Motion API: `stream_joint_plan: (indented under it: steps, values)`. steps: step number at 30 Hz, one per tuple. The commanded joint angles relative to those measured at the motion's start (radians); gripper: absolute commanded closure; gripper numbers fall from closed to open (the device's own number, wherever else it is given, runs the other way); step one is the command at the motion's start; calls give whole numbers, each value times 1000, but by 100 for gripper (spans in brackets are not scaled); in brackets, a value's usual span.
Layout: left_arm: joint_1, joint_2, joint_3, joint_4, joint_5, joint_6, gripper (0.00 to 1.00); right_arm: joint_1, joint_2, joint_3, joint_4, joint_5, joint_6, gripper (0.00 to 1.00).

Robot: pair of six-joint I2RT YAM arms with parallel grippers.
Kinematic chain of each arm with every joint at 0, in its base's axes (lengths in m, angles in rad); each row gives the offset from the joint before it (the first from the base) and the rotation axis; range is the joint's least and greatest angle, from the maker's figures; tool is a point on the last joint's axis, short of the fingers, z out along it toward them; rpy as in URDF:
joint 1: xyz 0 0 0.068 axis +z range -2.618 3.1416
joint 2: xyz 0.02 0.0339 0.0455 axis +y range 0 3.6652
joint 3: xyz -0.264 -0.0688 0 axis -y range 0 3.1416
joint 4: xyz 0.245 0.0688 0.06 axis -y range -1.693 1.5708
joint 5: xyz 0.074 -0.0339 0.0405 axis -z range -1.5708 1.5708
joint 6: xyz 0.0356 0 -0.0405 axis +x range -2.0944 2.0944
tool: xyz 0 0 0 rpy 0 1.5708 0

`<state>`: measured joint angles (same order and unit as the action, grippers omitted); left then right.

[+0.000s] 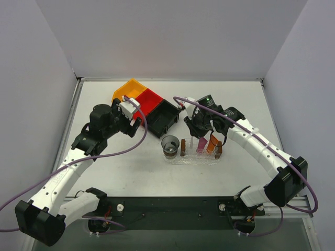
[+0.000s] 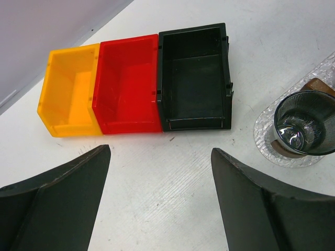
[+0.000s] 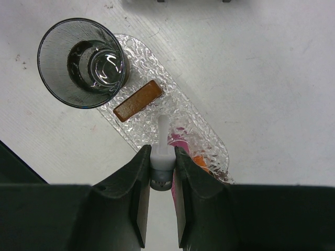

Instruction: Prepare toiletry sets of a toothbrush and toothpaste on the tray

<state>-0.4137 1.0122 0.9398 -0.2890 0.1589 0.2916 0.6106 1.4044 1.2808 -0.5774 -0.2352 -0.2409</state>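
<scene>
**Toothbrush gripped over the tray, left claw idle by the bins**

Toothbrush (image 3: pixel 163 128) sits pinched between the two dark fingers of the right claw (image 3: pixel 162 157). The jaws are drawn narrow on its thicker white part, and its thin white end sticks out ahead of the fingertips. That end points over the tray (image 3: pixel 198 121), whose clear, bumpy surface lies directly below it. I cannot tell whether the tip touches the plastic.

Just to the right of the stick, a magenta tube (image 3: pixel 181 137) shows beside the right finger. A bit of the orange tube (image 3: pixel 200 161) shows further right, mostly hidden by the claw. Both are over the tray. On the other side of the toothbrush, a brown block (image 3: pixel 137 100) lies slantwise on the tray. Beyond it, a smoky glass cup (image 3: pixel 84 63) stands upright at the tray's rounded end.

The left claw (image 2: pixel 159 151) hangs well apart from all this, jaws spread wide with only bare white table (image 2: pixel 157 209) between them. Ahead of it three bins stand touching in a row: an orange bin (image 2: pixel 70 94), a red bin (image 2: pixel 128 83) and a black bin (image 2: pixel 193 73). In the overhead view the black bin is the nearest to the cup and tray.
</scene>
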Motion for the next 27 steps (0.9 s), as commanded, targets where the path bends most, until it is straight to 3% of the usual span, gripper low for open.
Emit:
stream_joint_plan:
  steps: [1,27]
  values:
    - [9,-12,22,14,18,0,12,8,-25,-23,17,16,-6,100]
    - [7,-11,30,1,18,4,12,6,-42,-38,22,5,9,100]
